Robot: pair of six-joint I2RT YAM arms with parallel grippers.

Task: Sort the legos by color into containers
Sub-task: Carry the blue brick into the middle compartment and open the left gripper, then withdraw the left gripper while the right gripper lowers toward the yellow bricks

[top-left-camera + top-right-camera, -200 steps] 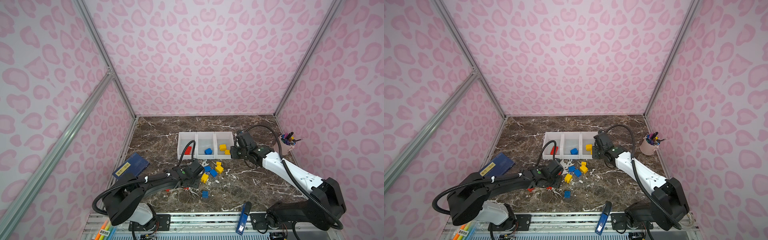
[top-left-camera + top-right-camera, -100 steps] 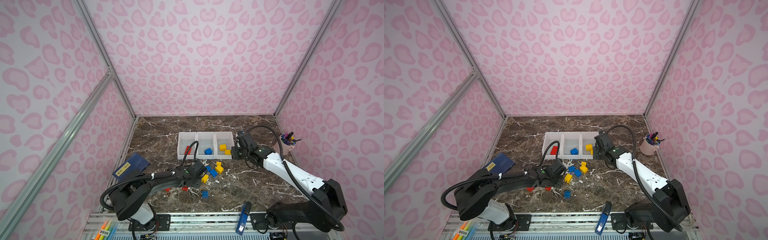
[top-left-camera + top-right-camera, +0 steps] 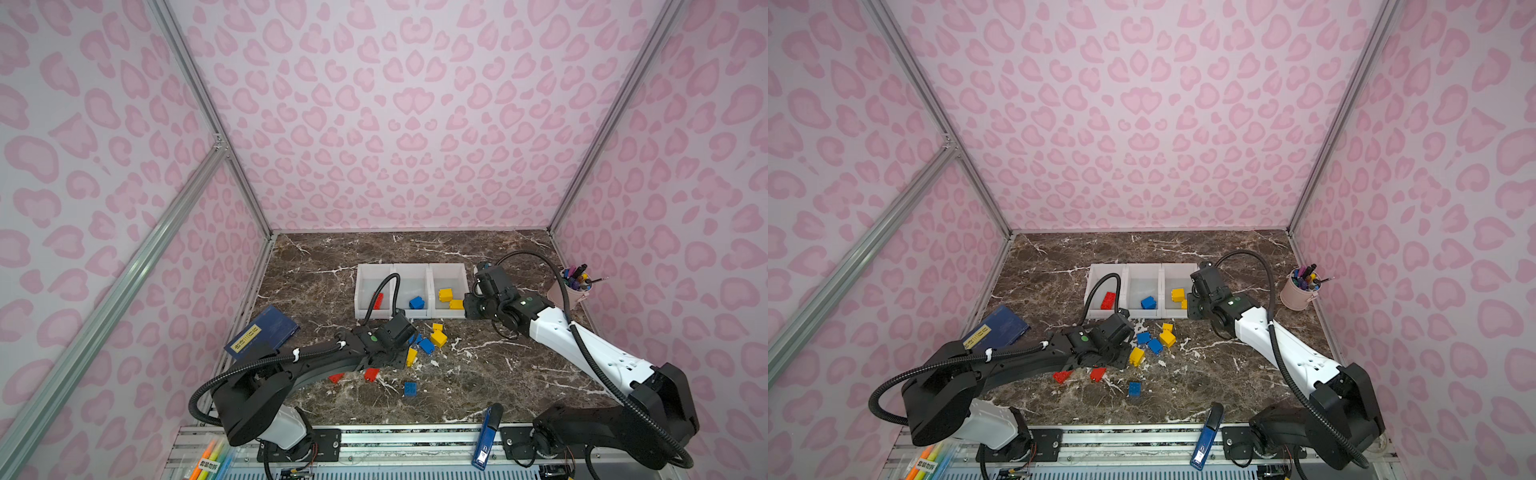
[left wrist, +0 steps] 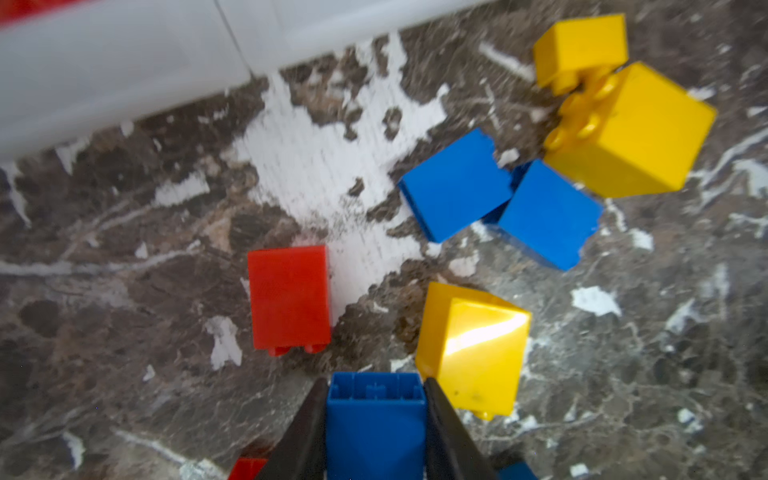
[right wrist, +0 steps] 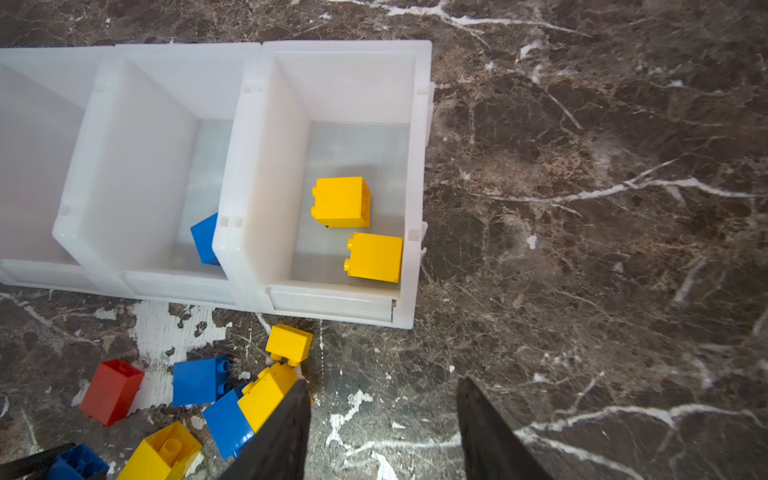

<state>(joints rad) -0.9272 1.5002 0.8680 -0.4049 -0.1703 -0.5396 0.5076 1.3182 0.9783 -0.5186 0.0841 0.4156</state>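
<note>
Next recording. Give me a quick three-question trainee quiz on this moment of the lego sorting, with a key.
1. Multiple choice: what does the left gripper hold? A) a red lego B) a blue lego C) nothing
2. True or false: the right gripper is open and holds nothing.
3. Count: how many yellow legos lie in the white bin at the right end of the row in both top views?
Key: 1 B; 2 true; 3 two.
</note>
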